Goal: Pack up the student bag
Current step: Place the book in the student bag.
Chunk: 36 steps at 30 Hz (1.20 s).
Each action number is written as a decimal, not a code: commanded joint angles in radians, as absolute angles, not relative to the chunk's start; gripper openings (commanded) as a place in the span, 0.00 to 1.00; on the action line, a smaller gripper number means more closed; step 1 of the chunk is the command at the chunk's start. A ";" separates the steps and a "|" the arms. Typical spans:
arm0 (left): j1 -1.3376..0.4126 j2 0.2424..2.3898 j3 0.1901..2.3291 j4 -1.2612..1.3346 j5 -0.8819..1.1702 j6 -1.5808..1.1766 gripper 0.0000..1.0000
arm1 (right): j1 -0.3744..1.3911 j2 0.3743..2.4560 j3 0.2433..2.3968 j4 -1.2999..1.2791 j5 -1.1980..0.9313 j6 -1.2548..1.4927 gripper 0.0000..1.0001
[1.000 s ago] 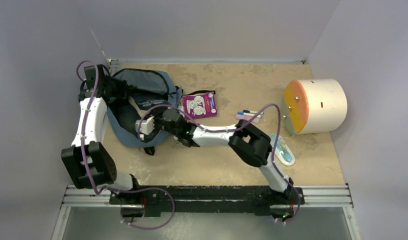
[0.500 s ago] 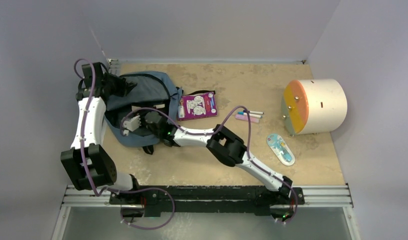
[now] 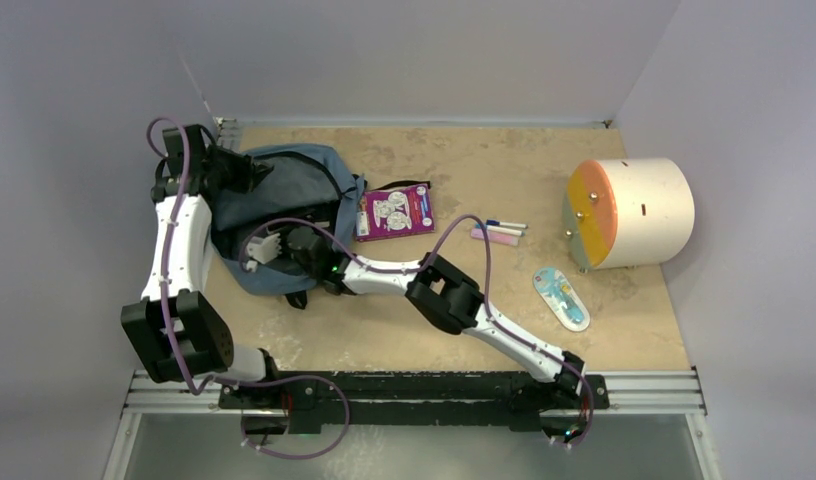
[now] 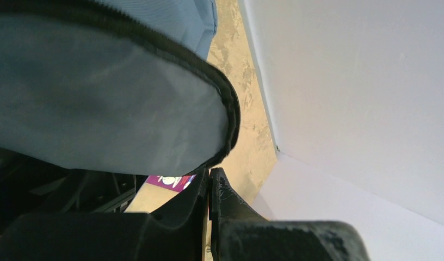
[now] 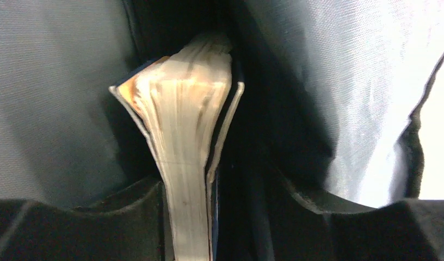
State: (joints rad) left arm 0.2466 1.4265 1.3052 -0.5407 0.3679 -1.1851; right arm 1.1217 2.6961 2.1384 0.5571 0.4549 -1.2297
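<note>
Reaching further left than a second ago, my right gripper [image 3: 269, 247], letting go of a thick book [image 5: 182, 109], is inside the student bag [image 3: 289, 185] at the table's [image 3: 464, 330] far-left corner, so packing proceeds. Meanwhile my left gripper [image 4: 210, 187] is pressed closed at its rim.

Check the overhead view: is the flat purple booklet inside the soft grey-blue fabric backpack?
No, the purple booklet lies flat on the tan tabletop, outside the backpack and beside it.

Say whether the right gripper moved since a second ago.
Yes. The right gripper, now opening, went left, away from the purple booklet, further into the student bag.
</note>
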 commanded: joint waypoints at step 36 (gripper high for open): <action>0.049 1.267 1.145 -0.340 0.338 -0.782 0.07 | 0.944 1.659 1.365 0.263 0.280 0.199 0.90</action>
